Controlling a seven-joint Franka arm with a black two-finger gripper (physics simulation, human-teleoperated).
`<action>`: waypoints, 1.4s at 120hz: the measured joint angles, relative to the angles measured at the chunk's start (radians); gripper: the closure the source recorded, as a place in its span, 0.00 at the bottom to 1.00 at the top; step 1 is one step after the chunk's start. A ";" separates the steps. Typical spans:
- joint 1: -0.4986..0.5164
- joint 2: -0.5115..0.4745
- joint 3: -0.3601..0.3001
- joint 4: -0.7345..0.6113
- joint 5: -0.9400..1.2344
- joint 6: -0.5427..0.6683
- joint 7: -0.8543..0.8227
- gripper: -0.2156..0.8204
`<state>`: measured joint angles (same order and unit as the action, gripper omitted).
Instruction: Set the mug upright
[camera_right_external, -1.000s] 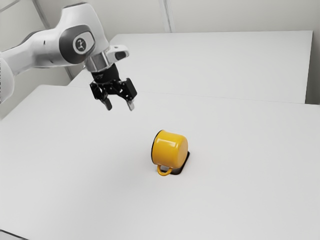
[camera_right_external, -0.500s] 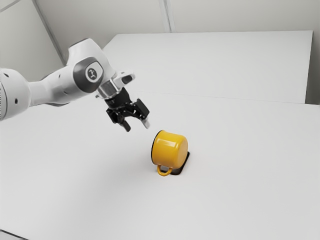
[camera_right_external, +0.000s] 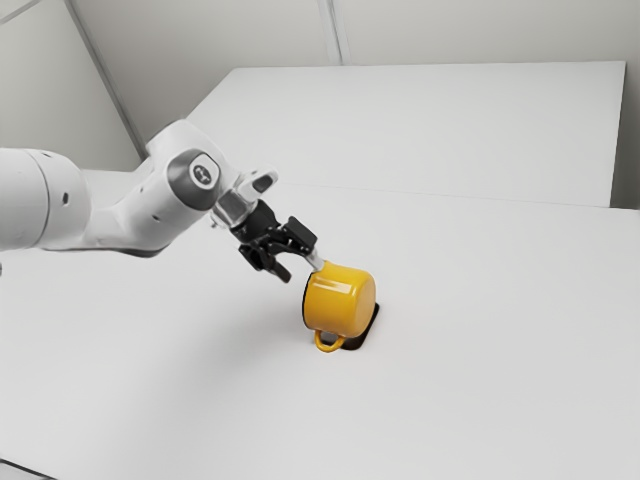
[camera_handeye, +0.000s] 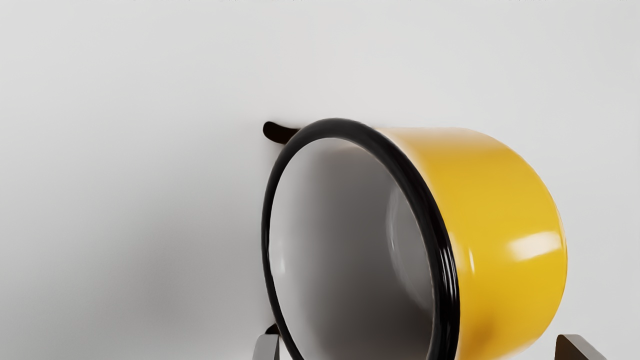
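The jaws of the gripper (camera_right_external: 300, 269) stand wide apart, with nothing clamped between them. They reach down at a slant beside the mouth of the mug (camera_right_external: 341, 302), one fingertip close to its upper rim in the exterior view; whether it touches, I cannot tell. In the wrist view the mug's rim and yellow body lie between the two fingertips—the black rim (camera_handeye: 446, 260) nearer one of them, the closed end nearer the other.

The mug lies on its side on the white table (camera_right_external: 480, 380), well in from the table's far edge and well apart from the far corner at the exterior view's left. Its open mouth faces the gripper and the exterior view's left, and its base faces the exterior view's right. The yellow handle (camera_right_external: 329, 346) sits low on the side toward the exterior camera. A flat black piece with rounded corners (camera_right_external: 368, 328) shows partly from under the mug.

Farther out, the white arm (camera_right_external: 120, 210) comes in from the exterior view's left, above the table. Past the table's far edge is a broad white surface (camera_right_external: 430, 130)—pale walls (camera_right_external: 480, 30) rise behind it.
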<state>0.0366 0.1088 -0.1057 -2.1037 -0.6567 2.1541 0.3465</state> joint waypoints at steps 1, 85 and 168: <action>0.000 0.001 0.000 0.000 -0.004 0.001 0.004 0.21; 0.004 0.055 -0.008 -0.050 -0.431 0.002 0.332 0.21; 0.003 0.050 -0.011 -0.065 -0.607 -0.064 0.570 0.91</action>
<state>0.0395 0.1588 -0.1171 -2.1689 -1.2641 2.0897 0.9170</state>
